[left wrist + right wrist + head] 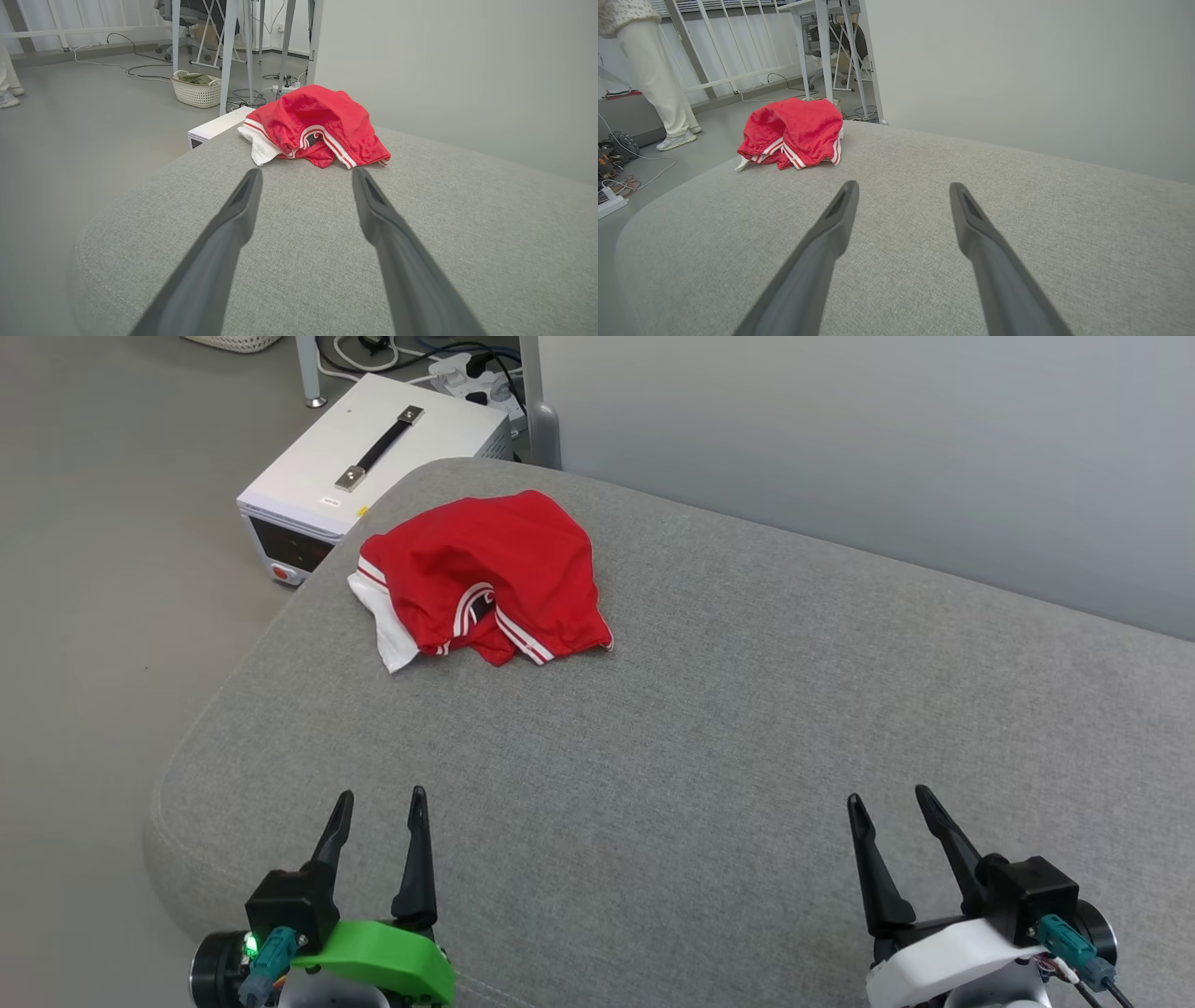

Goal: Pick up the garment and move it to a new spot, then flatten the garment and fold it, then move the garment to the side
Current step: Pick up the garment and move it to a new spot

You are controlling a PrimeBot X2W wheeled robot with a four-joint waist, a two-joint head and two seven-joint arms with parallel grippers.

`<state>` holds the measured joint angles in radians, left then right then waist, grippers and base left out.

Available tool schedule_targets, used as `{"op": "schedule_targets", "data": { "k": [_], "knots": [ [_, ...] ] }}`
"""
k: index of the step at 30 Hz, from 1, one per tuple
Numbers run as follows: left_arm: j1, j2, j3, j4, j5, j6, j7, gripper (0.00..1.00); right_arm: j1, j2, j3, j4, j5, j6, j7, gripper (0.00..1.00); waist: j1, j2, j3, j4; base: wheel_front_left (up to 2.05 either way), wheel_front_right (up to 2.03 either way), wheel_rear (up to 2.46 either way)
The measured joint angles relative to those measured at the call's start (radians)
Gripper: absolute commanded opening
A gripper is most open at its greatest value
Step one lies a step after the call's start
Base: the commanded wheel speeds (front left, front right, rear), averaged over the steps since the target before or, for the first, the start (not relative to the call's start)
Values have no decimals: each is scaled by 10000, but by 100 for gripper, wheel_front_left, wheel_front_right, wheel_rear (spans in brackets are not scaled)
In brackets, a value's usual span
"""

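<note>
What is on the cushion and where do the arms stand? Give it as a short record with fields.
surface: grey upholstered cushion
garment: red with white trim, crumpled in a heap near the cushion's far left corner
left end effector: open, empty, over the near edge, apart from the garment
right end effector: open, empty, over the near edge, farther from the garment than the left
white box: on the floor beyond the garment, black handle on top
task state: garment not yet picked up
</note>
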<state>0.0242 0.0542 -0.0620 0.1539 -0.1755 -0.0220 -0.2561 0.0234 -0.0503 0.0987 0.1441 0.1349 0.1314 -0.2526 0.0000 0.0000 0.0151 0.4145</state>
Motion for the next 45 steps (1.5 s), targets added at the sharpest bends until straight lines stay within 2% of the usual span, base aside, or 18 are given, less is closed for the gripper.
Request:
{"op": "schedule_targets", "data": {
  "k": [8, 13, 17, 22, 25, 30, 35, 40, 45],
  "knots": [
    [-244, 2, 0, 476, -222, -56, 0, 100, -165, 8, -44, -180, -454, 0, -2, 100, 0, 0, 522, -172, 0, 0, 0],
    [-1825, 119, -12, 1496, -291, -681, 0, 100, -676, 13, -59, -414, -945, 0, -2, 100, 0, 0, 1195, -428, 0, 0, 0],
    [-3606, 748, -230, 2556, -387, -913, 378, 100, -1115, 15, -10, -485, -1210, 2, -2, 100, 0, 0, 1773, -724, 0, 0, 0],
    [-6001, 1741, -786, 3643, -821, -1030, 2044, 100, -1472, 15, 132, -683, -1281, 0, -4, 100, 1, 0, 2474, -1263, 0, 0, 0],
    [-7123, 2257, -1164, 4161, -1710, -1032, 3390, 100, -1641, 17, 173, -811, -1310, 0, -17, 100, 1, 0, 2842, -1625, 0, 0, 0],
    [-8629, 3235, -1952, 4686, -2886, -1055, 5549, 100, -1830, 15, 280, -880, -1323, 0, -17, 100, 1, 0, 3469, -2204, 0, 0, 0],
    [-9472, 3946, -2763, 5045, -4075, -1057, 7728, 100, -2152, 15, 464, -938, -1323, 0, -17, 100, 2, 0, 4061, -2676, 0, 0, 0],
    [-9934, 4424, -2997, 5492, -4504, -1058, 8943, 100, -2408, 13, 650, -1103, -1304, 0, -17, 100, 2, 0, 4635, -3094, 0, 0, 0],
    [-10121, 4617, -2953, 6073, -4788, -1058, 9499, 100, -2522, 15, 723, -1137, -1290, 0, -17, 100, 1, 0, 5089, -3431, 0, 0, 0]
  ]
}}
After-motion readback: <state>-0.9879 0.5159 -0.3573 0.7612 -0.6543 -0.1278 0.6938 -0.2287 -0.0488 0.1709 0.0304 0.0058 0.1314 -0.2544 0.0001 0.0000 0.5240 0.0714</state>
